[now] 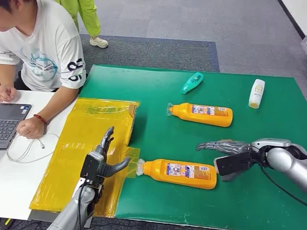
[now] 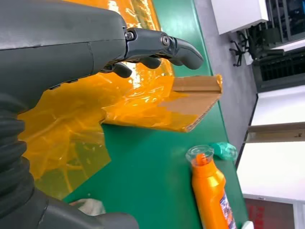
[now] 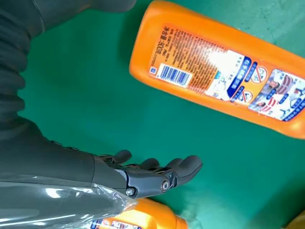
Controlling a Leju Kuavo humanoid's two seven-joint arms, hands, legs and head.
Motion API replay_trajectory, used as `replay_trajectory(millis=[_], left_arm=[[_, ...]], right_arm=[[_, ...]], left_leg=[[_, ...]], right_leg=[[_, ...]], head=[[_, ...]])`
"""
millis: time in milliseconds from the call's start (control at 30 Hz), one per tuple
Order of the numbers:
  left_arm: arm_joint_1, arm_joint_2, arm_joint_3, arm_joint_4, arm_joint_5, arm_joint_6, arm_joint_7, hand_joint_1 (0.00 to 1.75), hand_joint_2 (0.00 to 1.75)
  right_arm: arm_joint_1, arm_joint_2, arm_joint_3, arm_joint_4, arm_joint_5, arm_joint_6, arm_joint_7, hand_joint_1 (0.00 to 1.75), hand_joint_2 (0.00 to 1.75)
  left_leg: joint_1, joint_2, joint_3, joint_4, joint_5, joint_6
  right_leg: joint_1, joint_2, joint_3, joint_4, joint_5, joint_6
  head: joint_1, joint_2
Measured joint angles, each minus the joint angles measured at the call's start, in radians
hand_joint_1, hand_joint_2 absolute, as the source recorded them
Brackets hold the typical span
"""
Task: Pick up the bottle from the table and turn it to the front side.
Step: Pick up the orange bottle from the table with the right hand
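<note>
Orange near bottle (image 1: 181, 172) lies on its side on the green mat (image 1: 163, 91), between both empty hands. Right hand (image 1: 224, 148), fingers spread, hovers just beside its base; left hand (image 1: 107, 160), fingers apart, over yellow film (image 1: 87, 129) by its cap. Beyond lie a second orange bottle (image 1: 203, 115), teal bottle (image 1: 192, 82) and white bottle (image 1: 256, 93). A person (image 1: 43, 52) sits at a laptop (image 1: 11, 122).

A person in a white printed T-shirt (image 1: 43, 48) works at a grey laptop (image 1: 11, 122) — beside it, crinkled yellow plastic sheeting (image 1: 90, 143) and a white looped cable (image 1: 32, 148).
</note>
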Motion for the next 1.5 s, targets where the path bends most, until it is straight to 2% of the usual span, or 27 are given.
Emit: replay_trajectory(millis=[400,667,900,1133,1300,1500], left_arm=[[-0.019,0.003,-0.017,0.003,0.026,0.001,-0.001,0.00,1.75],[-0.022,0.000,-0.034,0.006,0.040,0.005,-0.007,0.00,1.75],[-0.024,-0.004,-0.041,0.011,0.045,0.021,-0.009,0.00,1.75],[-0.018,-0.010,-0.041,0.011,0.042,0.035,0.000,0.00,1.75],[-0.014,-0.013,-0.041,0.011,0.036,0.036,0.003,0.00,1.75],[-0.014,-0.014,-0.041,0.011,0.028,0.031,0.003,0.00,1.75]], right_arm=[[-0.041,-0.022,0.062,0.002,-0.159,0.060,-0.004,0.00,1.75],[-0.035,-0.015,0.107,0.021,-0.170,0.037,-0.003,0.00,1.75],[0.010,0.034,0.117,0.049,-0.087,-0.077,0.005,0.00,1.75],[0.116,0.118,0.091,0.085,0.072,-0.220,0.043,0.00,1.75],[0.168,0.163,0.057,0.105,0.101,-0.247,0.050,0.00,1.75],[0.199,0.184,0.016,0.115,0.129,-0.237,0.047,0.00,1.75]], left_leg=[[0.000,0.000,0.000,0.000,0.000,0.000],[0.000,0.000,-0.001,0.000,0.000,0.000],[0.000,0.000,-0.001,0.000,0.000,0.000],[0.000,0.000,-0.001,0.000,0.000,0.000],[0.000,0.000,-0.002,0.000,0.000,0.000],[0.000,0.000,-0.002,0.000,0.000,0.000]], right_leg=[[0.000,0.000,0.000,0.000,0.000,0.000],[0.000,0.000,0.000,0.000,0.000,0.000],[0.000,0.000,0.000,0.000,0.000,0.000],[0.000,0.000,-0.001,0.000,0.000,0.000],[0.000,0.000,-0.001,0.000,0.000,0.000],[0.000,0.000,-0.001,0.000,0.000,0.000]], head=[[0.000,0.000],[0.000,0.000],[0.000,0.000],[0.000,0.000],[0.000,0.000],[0.000,0.000]])
